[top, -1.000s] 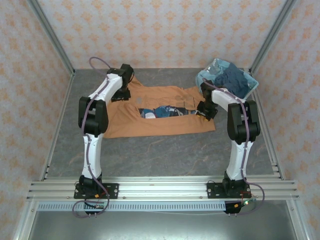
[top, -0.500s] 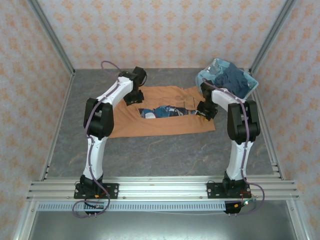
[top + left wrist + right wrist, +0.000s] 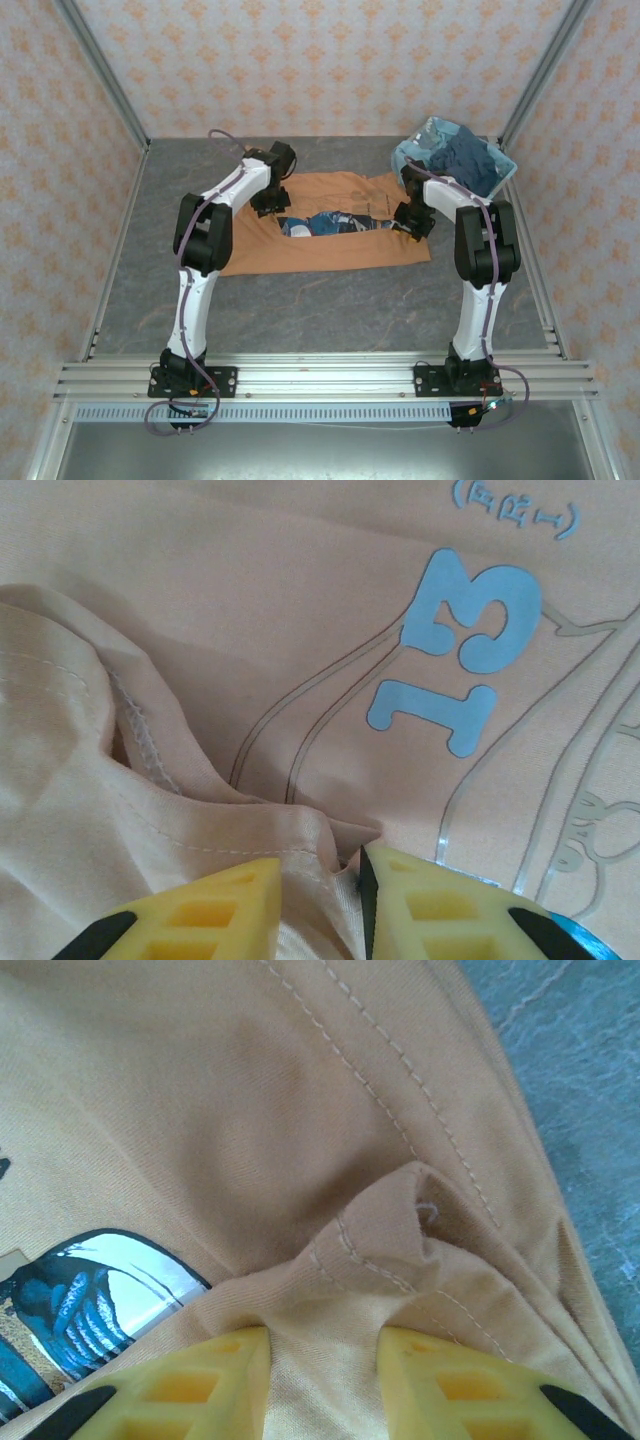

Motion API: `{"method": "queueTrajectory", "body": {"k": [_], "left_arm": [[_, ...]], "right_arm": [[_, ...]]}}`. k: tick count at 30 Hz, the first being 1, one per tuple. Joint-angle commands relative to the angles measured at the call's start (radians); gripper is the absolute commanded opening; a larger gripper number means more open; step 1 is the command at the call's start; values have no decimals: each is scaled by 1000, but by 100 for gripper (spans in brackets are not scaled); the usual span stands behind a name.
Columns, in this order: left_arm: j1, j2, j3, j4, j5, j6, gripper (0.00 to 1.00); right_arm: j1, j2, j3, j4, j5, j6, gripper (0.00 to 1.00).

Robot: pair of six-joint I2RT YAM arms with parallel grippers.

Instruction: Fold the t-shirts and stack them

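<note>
On the grey table (image 3: 300, 310): the orange-tan t-shirt (image 3: 330, 250) lies spread flat across the middle, between the two arms, with its near edge partly folded over.
Left gripper (image 3: 267, 206): down on the shirt's far-left part, near the folded edge. In the left wrist view, the left gripper (image 3: 322, 880) has its yellow fingers (image 3: 210, 910) drawn close together, with a raised ridge of the orange-tan t-shirt (image 3: 250, 600) lying between them.
Print by the left gripper: a blue "13" (image 3: 455, 665) with thin curved outlines around it.
Shirt middle: a dark multicoloured print (image 3: 325, 222) shows in the opening of the fold.
Right gripper (image 3: 412, 226): down on the shirt's right end. In the right wrist view, the right gripper (image 3: 325, 1360) stands partly closed, and a bunched, stitched hem of the orange-tan t-shirt (image 3: 250, 1080) lies between its jaws.
Far-right corner: a light blue basket (image 3: 403, 154) holds a dark navy shirt (image 3: 470, 160) and a pale blue shirt (image 3: 437, 130), just beyond the right gripper.
</note>
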Motion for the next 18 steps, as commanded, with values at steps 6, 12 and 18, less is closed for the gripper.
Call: {"method": "queueTrajectory", "body": {"k": [6,12,18], "left_arm": [[-22,29,27,9,-10,-21,24],[-30,31,36,12,-15,-24,22],[-43,26,36,18,-23,-25,21]], "right_arm": [[10,38,-39,-13,-23,-8,35],[11,37,-43,-11,-23,-7,35],[11,34,-46,-8,-25,-5,35]]}}
